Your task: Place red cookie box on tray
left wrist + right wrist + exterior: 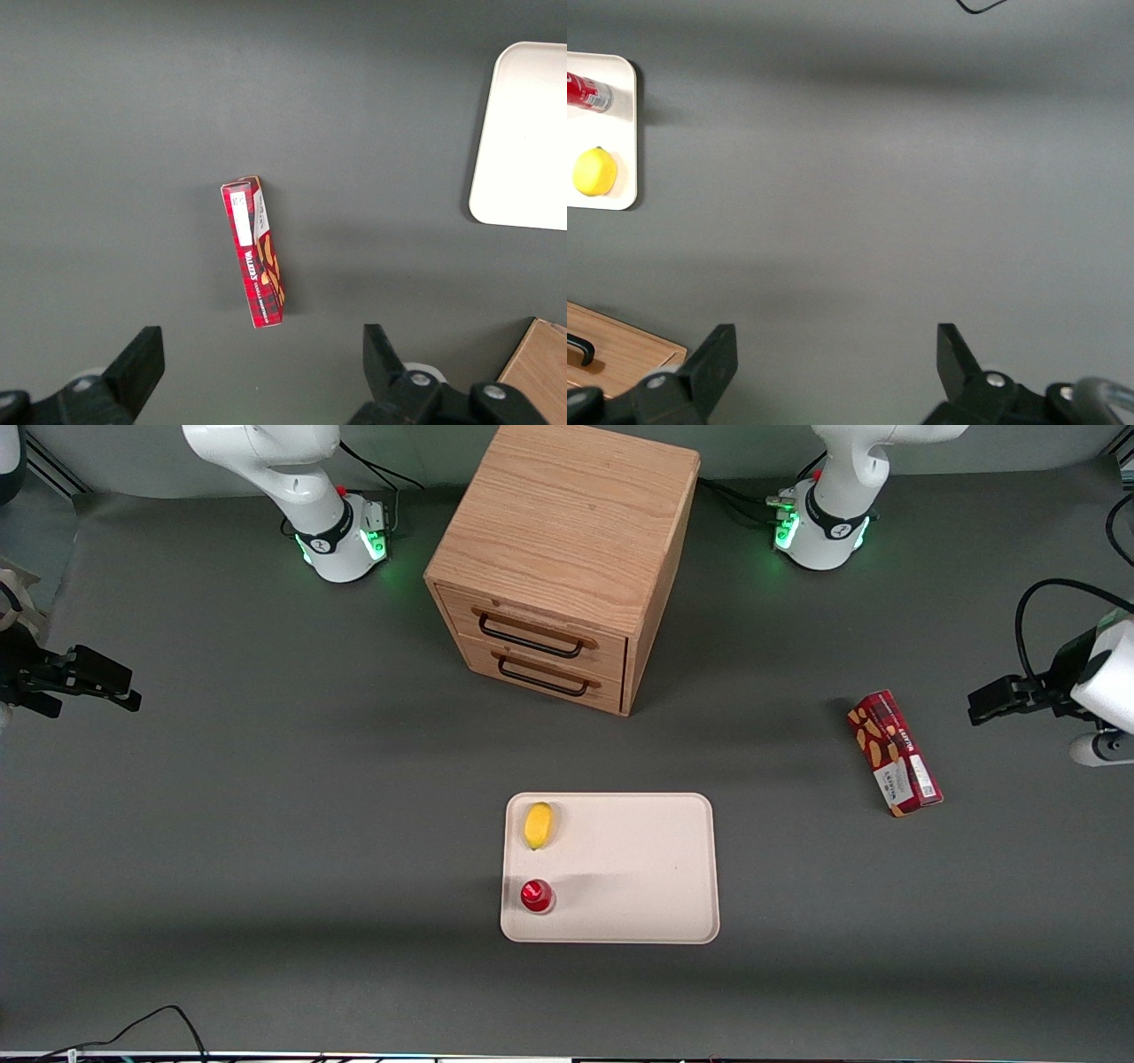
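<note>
the red cookie box (895, 752) stands on its long narrow side on the counter (266, 797), well apart from the tray (638, 868), toward the working arm's end. the gripper (257, 376) hangs above it, jaws released wide, ready to drop around it.
</note>
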Action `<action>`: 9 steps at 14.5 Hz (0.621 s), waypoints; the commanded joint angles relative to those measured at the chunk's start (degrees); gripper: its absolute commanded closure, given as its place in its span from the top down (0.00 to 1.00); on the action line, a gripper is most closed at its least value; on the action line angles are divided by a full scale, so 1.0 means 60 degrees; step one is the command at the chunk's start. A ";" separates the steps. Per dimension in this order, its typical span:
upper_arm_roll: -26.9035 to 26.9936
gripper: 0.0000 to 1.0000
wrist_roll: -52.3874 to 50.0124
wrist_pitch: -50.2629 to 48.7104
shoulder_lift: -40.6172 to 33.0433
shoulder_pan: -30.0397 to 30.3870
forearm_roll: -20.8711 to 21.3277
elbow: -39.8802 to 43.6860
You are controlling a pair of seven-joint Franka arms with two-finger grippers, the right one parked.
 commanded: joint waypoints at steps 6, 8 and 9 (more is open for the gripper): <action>-0.0082 1.00 0.0602 -0.0329 0.0237 0.0043 -0.0091 0.0508; -0.0068 1.00 0.0661 -0.0576 0.0208 -0.0001 -0.0091 0.0348; -0.0053 1.00 0.0675 -0.0622 0.0222 -0.0001 -0.0062 0.0231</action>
